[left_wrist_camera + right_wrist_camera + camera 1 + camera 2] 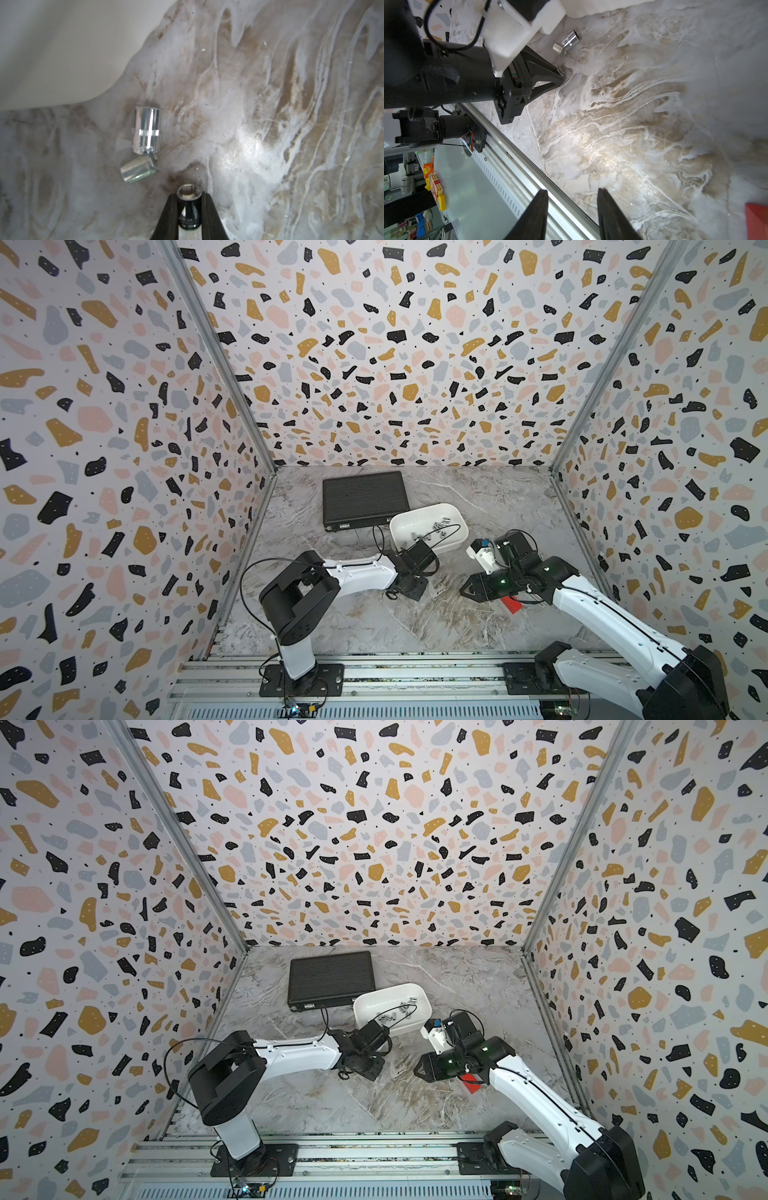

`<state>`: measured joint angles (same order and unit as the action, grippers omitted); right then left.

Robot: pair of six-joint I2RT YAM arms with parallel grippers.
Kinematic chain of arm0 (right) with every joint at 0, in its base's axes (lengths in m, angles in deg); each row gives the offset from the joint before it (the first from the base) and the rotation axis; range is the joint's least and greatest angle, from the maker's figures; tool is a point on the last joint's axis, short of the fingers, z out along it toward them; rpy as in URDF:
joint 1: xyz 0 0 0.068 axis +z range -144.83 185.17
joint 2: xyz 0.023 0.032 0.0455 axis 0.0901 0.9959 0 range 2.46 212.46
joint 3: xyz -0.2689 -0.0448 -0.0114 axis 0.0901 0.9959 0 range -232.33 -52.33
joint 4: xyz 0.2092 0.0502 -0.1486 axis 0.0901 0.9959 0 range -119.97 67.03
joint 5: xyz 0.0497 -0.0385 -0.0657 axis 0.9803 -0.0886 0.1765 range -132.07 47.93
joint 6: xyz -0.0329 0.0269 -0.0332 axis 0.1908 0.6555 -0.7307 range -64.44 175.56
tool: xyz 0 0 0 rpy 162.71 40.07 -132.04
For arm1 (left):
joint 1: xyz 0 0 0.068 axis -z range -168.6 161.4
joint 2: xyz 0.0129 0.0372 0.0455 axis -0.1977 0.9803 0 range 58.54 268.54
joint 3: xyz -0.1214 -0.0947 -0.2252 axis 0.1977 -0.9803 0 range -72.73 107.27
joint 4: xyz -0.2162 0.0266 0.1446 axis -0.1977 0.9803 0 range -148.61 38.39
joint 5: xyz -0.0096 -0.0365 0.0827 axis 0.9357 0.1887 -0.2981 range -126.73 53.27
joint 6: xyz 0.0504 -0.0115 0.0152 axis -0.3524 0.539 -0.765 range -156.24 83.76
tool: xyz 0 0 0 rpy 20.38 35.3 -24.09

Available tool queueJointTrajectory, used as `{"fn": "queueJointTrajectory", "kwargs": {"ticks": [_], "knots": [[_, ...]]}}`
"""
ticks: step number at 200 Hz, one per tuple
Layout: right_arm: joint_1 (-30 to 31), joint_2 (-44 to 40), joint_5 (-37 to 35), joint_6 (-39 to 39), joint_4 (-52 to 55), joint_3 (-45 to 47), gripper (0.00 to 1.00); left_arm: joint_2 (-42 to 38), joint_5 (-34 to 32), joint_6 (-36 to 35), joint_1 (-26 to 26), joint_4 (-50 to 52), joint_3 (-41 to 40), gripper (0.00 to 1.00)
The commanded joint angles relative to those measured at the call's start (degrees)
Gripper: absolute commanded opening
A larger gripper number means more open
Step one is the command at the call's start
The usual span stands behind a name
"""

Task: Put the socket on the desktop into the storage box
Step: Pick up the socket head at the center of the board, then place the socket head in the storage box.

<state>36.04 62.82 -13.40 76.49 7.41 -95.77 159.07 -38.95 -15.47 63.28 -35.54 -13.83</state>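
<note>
While the left arm leans down to the marble table (374,626), the left fingers (171,207) are clamped on a dark socket (189,209), its hexagonal mouth pointing out past the fingertips. In the right wrist view those tips sit at the table surface. Whether the socket is lifted off it cannot be told. Just beyond it, two more lie on their sides on the table: a shiny chrome socket (148,129) and a smaller matt socket (138,171), touching each other, just beside the rounded corner of the white storage box (409,526). Several small sockets (440,524) lie inside the box. The right fingers (538,209) stand apart, holding nothing, over bare table near a red block (757,220).
</note>
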Motion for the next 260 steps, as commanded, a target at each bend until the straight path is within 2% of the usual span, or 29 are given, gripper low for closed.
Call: {"fn": "queueJointTrajectory", "kwargs": {"ticks": [1, 63, 118, 169, 260], "knots": [[0.19, -1.36, -0.8, -0.34, 1.14, 0.1, 0.44, -3.59, 0.57, 0.76, 0.28, 0.91, 0.41, 0.03], [0.06, -1.74, -2.24, 2.48, -1.58, -0.12, 0.44, -6.62, 0.2, 0.29, 0.22, 3.6, 3.99, 0.02], [-0.34, -1.21, -5.32, 4.72, -4.59, -1.53, 0.44, -5.7, 0.6, -0.8, -1.22, 4.7, 9.28, 0.02], [-1.8, 0.67, -8.41, 5.78, -5.31, -3.83, 0.44, -1.37, 1.92, -2.38, -3.38, 5.77, 17.03, 0.02], [-3.28, 2.35, -8.57, 6.05, -6.41, -5.78, 0.44, 9.61, 5.07, -4.07, -8.7, 7.85, 30.45, 0.03]]}}
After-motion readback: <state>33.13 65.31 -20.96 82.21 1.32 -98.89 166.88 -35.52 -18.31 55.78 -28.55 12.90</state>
